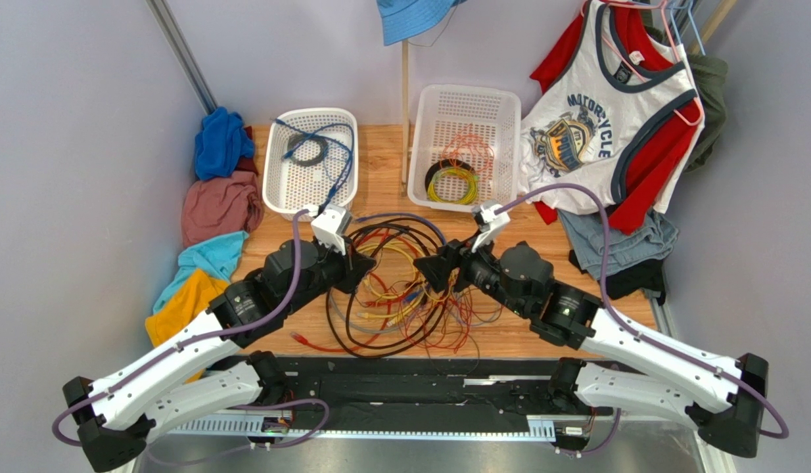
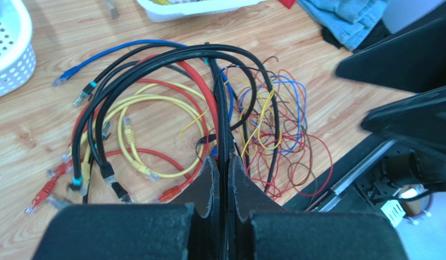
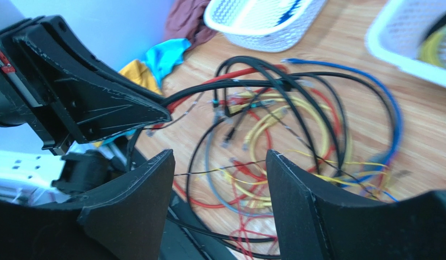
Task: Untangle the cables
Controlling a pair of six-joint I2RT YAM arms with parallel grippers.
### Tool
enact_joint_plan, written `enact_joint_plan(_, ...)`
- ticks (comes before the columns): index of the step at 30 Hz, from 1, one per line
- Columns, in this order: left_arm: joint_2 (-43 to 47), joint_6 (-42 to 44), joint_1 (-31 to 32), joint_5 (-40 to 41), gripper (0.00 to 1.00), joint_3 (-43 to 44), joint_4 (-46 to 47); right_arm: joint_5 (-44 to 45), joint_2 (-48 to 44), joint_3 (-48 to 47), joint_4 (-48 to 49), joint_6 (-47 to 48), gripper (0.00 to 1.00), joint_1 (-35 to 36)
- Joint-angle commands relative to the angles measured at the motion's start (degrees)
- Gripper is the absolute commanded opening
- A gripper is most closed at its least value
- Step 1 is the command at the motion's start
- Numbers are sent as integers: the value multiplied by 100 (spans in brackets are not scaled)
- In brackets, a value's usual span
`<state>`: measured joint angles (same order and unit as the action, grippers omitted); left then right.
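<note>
The left hand [image 2: 224, 165] clamps a black strand of the cables [image 2: 211, 103] at frame centre, while the right hand [image 3: 220, 157] hangs released above the tangle on the tabletop [image 2: 29, 124].

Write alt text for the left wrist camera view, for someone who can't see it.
The left gripper is shut on a black cable that runs into a tangle of cables in black, red, yellow and blue, spread on a wooden table. A white basket shows at the upper left edge.
</note>
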<state>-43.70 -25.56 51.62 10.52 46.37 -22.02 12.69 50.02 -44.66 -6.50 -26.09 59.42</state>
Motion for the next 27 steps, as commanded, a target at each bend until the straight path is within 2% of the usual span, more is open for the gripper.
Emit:
enact_joint_plan(1,239,218,-20,-489,0,39,743,-715,280,123,1079,-370,65,-35)
enact_joint_plan(5,-67,245,-20,-763,0,-215,700,-234,-157,476,1099,-424,63,-36)
enact_joint_plan(7,-496,61,-20,-605,10,-426,664,-118,-256,485,837,-319,63,-36)
enact_joint_plan(8,-629,-10,-20,-595,24,-505,742,-30,-308,468,739,-292,63,-44)
enact_joint_plan(9,-744,-167,-20,-534,50,-610,769,-12,-378,467,669,-274,63,-36)
enact_joint_plan(11,-894,-352,-20,-385,66,-664,822,67,-449,520,422,-239,62,-36)
enact_joint_plan(12,-851,-466,-20,-202,99,-708,831,102,-510,546,396,-230,62,-36)
enact_joint_plan(14,-588,-529,-20,62,99,-726,779,190,-598,651,325,-204,62,-36)
enact_joint_plan(18,-95,-686,-20,1211,99,-621,296,339,-678,766,272,-99,62,-36)
enact_joint_plan(20,-33,-827,-55,1513,99,-577,-2,366,-643,801,272,-63,61,-36)
enact_joint_plan(23,-234,-924,-152,1436,96,-550,-74,348,-537,854,325,-19,61,-36)
enact_joint_plan(27,-1023,-994,-169,1268,92,-550,136,287,-362,828,264,-2,60,-36)
